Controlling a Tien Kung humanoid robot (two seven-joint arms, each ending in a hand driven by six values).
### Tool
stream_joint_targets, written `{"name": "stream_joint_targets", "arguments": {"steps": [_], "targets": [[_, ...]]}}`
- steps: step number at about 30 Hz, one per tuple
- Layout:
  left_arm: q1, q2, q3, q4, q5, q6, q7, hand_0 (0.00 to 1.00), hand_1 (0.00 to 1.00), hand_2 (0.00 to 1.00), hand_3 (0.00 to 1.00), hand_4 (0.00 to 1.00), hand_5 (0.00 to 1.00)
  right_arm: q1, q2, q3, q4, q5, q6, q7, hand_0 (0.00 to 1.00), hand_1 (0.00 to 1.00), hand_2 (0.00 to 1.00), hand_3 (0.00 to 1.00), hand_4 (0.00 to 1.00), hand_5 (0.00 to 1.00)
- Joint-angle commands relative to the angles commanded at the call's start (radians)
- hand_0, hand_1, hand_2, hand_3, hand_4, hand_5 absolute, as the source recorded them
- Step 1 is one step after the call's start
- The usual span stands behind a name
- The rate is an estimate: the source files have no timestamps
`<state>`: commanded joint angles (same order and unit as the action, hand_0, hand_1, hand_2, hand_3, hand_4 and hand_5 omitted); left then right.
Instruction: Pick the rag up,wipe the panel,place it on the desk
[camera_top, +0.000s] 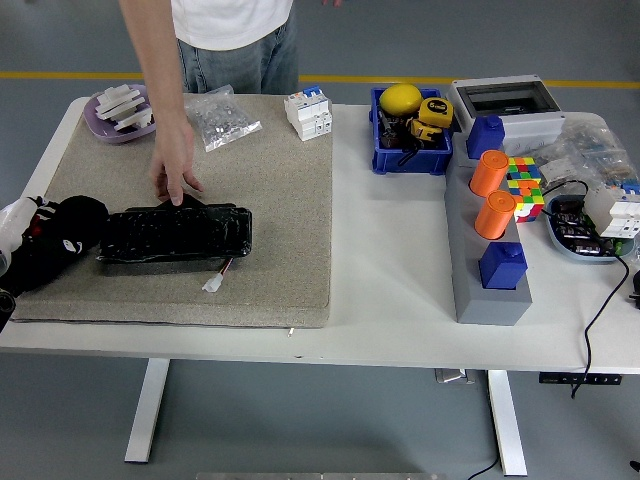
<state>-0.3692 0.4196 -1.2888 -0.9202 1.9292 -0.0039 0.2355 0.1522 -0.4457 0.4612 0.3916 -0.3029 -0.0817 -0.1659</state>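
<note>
The black panel, wrapped in shiny film, lies on the beige mat at its left, with a white plug on a wire at its front. A dark rag lies bunched at the panel's left end. A person's hand reaches down from the far side and touches the panel's far edge. My left hand, white, is at the far left, closing on the rag. My right hand is out of sight.
At the mat's back stand a purple dish of white parts, a clear bag and a white breaker. To the right are a blue bin, a grey block with orange cylinders, a cube and cables.
</note>
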Motion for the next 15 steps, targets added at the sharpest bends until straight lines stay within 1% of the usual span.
{"name": "stream_joint_targets", "arguments": {"steps": [1, 2, 7, 8, 13, 14, 15], "targets": [[0.0, 0.0, 0.001, 0.001, 0.001, 0.003, -0.001, 0.367, 0.611, 0.796, 0.768, 0.92, 0.255, 0.0, 0.0, 0.0, 0.0, 0.0, 0.0, 0.0, 0.74, 0.534, 0.656, 0.62, 0.998, 0.603], [0.001, 0.0, 0.001, 0.001, 0.004, 0.007, -0.001, 0.351, 0.517, 0.786, 0.709, 0.853, 0.156, -0.001, -0.001, 0.0, 0.0, 0.0, 0.0, 0.0, 0.74, 0.534, 0.656, 0.62, 0.998, 0.603], [0.0, -0.001, 0.007, 0.007, 0.007, 0.025, -0.005, 0.351, 0.517, 0.786, 0.709, 0.853, 0.156, -0.001, -0.001, 0.003, -0.001, 0.001, 0.0, 0.0, 0.74, 0.534, 0.656, 0.62, 0.998, 0.603], [0.0, -0.001, 0.008, 0.009, 0.006, 0.03, -0.006, 0.293, 0.366, 0.734, 0.639, 0.703, 0.047, -0.001, -0.001, 0.004, -0.001, 0.0, 0.0, 0.0, 0.74, 0.534, 0.656, 0.62, 0.998, 0.603], [-0.001, -0.002, 0.015, 0.014, 0.002, 0.057, -0.012, 0.293, 0.366, 0.734, 0.639, 0.703, 0.047, -0.001, 0.002, 0.006, -0.001, 0.0, 0.0, 0.001, 0.74, 0.534, 0.656, 0.62, 0.998, 0.603], [-0.001, -0.002, 0.017, 0.015, -0.001, 0.064, -0.014, 0.243, 0.243, 0.633, 0.588, 0.582, 0.002, -0.001, 0.002, 0.007, -0.001, 0.0, 0.0, 0.001, 0.74, 0.534, 0.656, 0.62, 0.998, 0.603], [-0.001, -0.002, 0.017, 0.015, -0.002, 0.066, -0.015, 0.243, 0.243, 0.633, 0.588, 0.582, 0.002, -0.001, 0.002, 0.007, -0.001, 0.0, -0.001, 0.002, 0.74, 0.534, 0.656, 0.62, 0.998, 0.603]]}}
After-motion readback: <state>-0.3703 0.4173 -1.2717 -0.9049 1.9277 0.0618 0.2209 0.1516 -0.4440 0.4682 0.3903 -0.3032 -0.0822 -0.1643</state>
